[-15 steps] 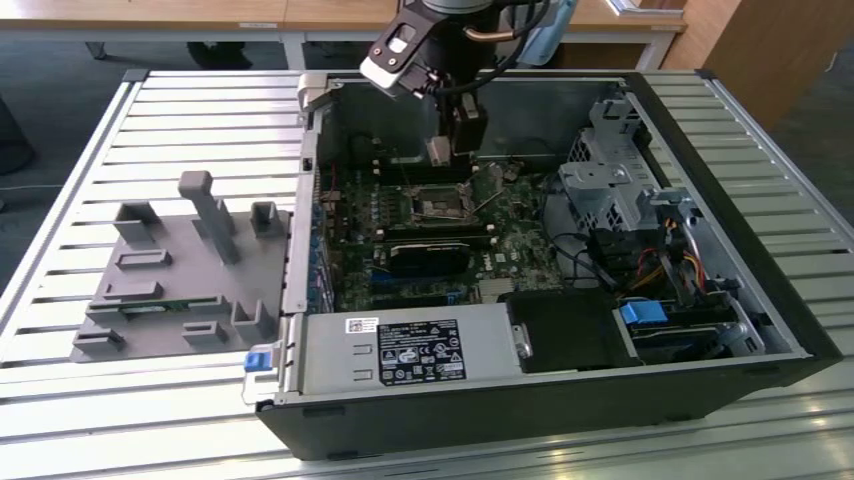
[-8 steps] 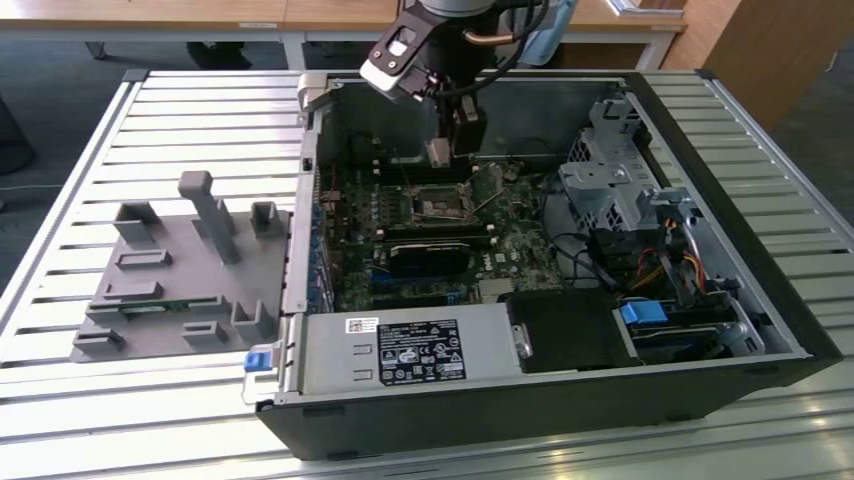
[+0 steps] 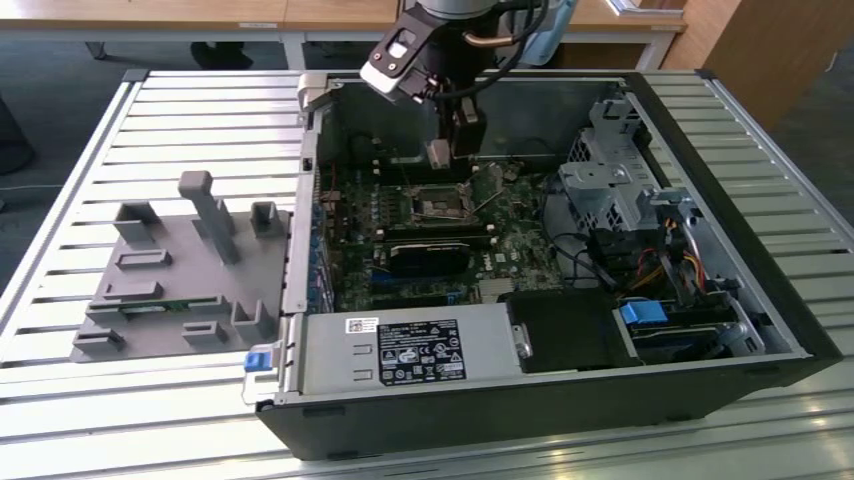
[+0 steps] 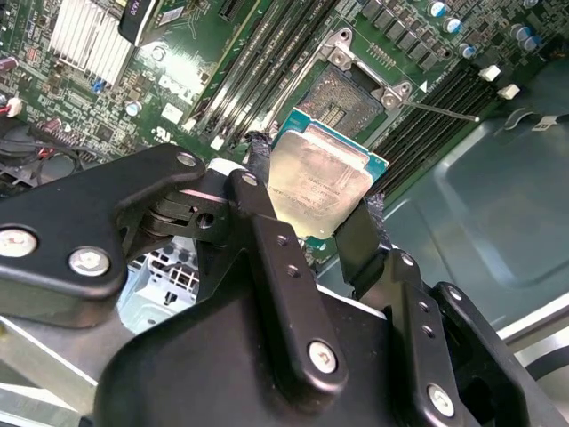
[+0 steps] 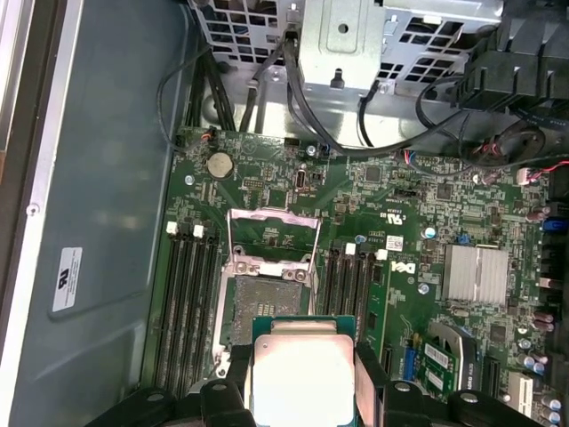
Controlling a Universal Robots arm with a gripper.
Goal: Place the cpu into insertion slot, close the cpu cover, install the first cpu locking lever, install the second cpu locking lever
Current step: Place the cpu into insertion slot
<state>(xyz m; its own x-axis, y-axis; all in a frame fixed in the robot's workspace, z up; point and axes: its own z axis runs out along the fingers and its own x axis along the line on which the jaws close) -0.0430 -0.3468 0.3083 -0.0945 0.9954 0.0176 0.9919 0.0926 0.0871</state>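
Note:
My gripper [image 3: 451, 152] reaches down into the open computer case, shut on the cpu [image 5: 302, 374], a thin square chip with a silvery top and green edge. In both wrist views its black fingers [image 4: 258, 182] clamp two opposite sides of the cpu [image 4: 320, 178]. The chip hangs tilted above the board, apart from the insertion slot [image 5: 265, 302], whose dark square centre lies bare just beyond it. The insertion slot [image 3: 441, 203] is near the middle of the board. The cpu cover [image 5: 274, 213] stands swung up at the slot's far side. A thin lever rod [image 4: 440, 111] sticks out beside the slot [image 4: 351, 98].
Long black memory slots [image 5: 182, 302] flank the socket. A finned heat sink [image 5: 476, 271] and cables [image 5: 427, 133] lie nearby. The grey power supply box [image 3: 400, 350] and drive cage [image 3: 607, 190] fill the case's near and right sides. A grey fixture [image 3: 174, 270] sits outside on the slatted table.

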